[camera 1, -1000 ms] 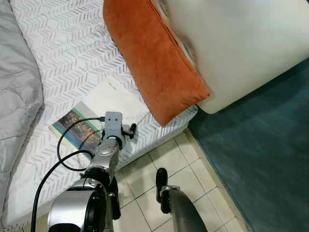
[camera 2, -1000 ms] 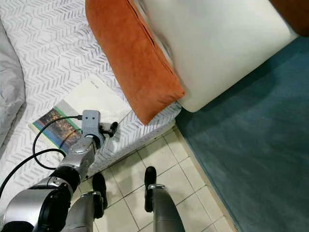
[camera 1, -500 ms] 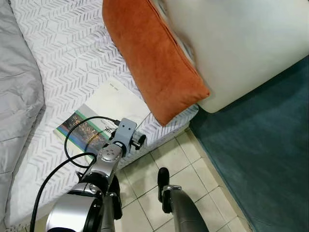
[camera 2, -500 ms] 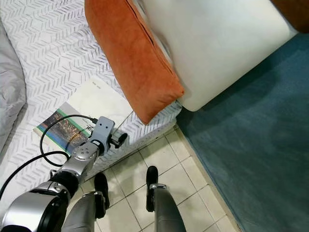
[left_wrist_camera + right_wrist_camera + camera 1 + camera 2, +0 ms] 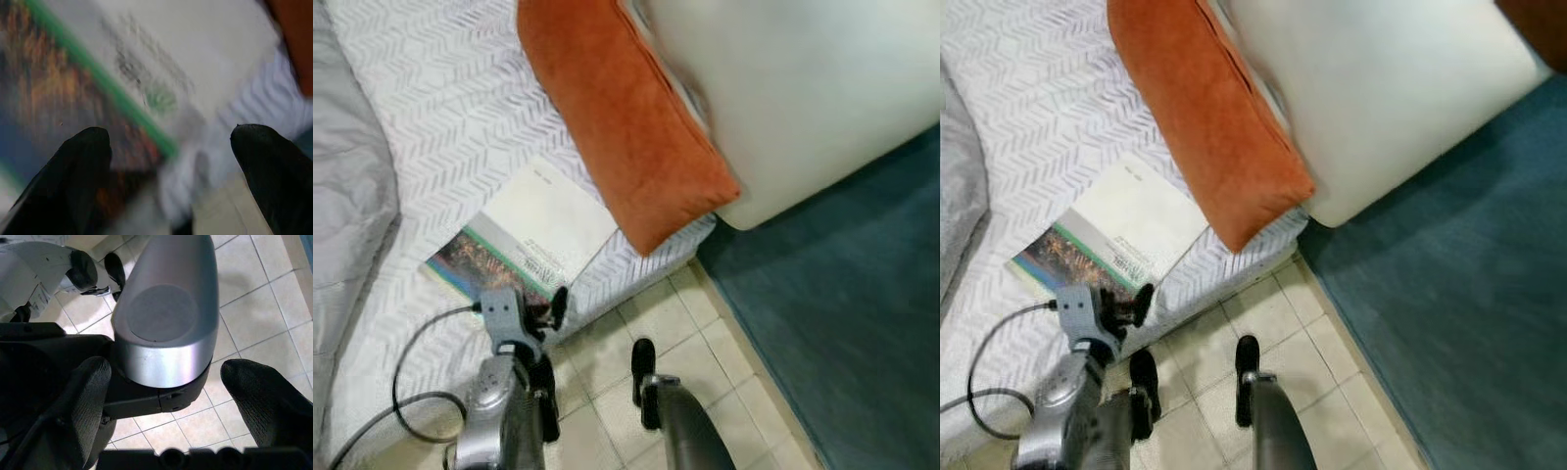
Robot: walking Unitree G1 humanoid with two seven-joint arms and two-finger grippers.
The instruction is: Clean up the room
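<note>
Book (image 5: 527, 238): we find it flat on the white chevron-patterned bedspread (image 5: 431, 108) near the bed's edge, pale cover with a green stripe and a dark photo at one end. Orange cushion (image 5: 622, 127): beside the book, leaning against a large cream cushion (image 5: 803, 88). Grey duvet (image 5: 347, 215): at the far left. Left gripper (image 5: 171, 161): we record it at the book's photo end by the mattress edge, fingers (image 5: 83, 166) spread apart, nothing between them. Right gripper (image 5: 161, 382): hanging over beige floor tiles (image 5: 254, 323), fingers apart, empty. Teal wall (image 5: 842, 323): right of the tiles.
</note>
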